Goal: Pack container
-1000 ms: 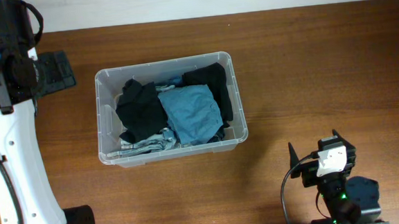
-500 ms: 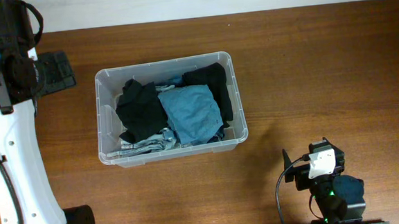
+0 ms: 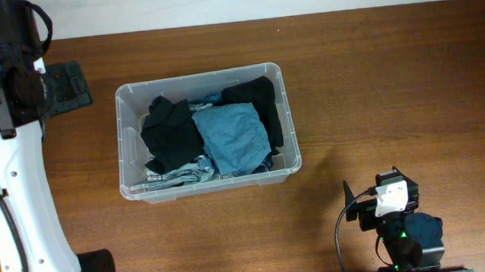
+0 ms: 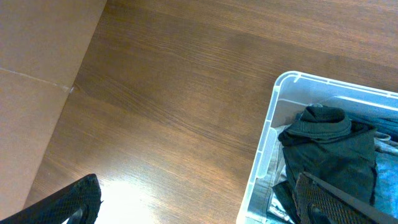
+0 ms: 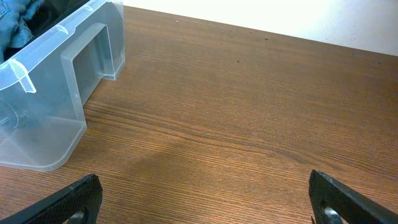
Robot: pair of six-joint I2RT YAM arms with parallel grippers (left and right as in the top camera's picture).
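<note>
The clear plastic container [image 3: 128, 143] stands left of the table's middle, filled with folded clothes: a black garment [image 3: 171, 132], a blue one [image 3: 236, 136], another black one [image 3: 259, 101]. It shows in the left wrist view [image 4: 264, 149] and the right wrist view [image 5: 68, 93]. My left gripper [image 4: 205, 208] is open and empty, high over the table left of the container. My right gripper [image 5: 202, 199] is open and empty, low over bare wood right of the container; its arm [image 3: 395, 219] is at the front right.
The left arm's white link [image 3: 15, 209] fills the left edge of the overhead view. A pale wall [image 3: 259, 0] runs behind the table's far edge. Pale floor [image 4: 37, 74] lies beyond the table's left edge.
The right arm drew back toward the front edge and slightly left between one second and half a second ago, and has held still since. The container and left arm have not moved.
</note>
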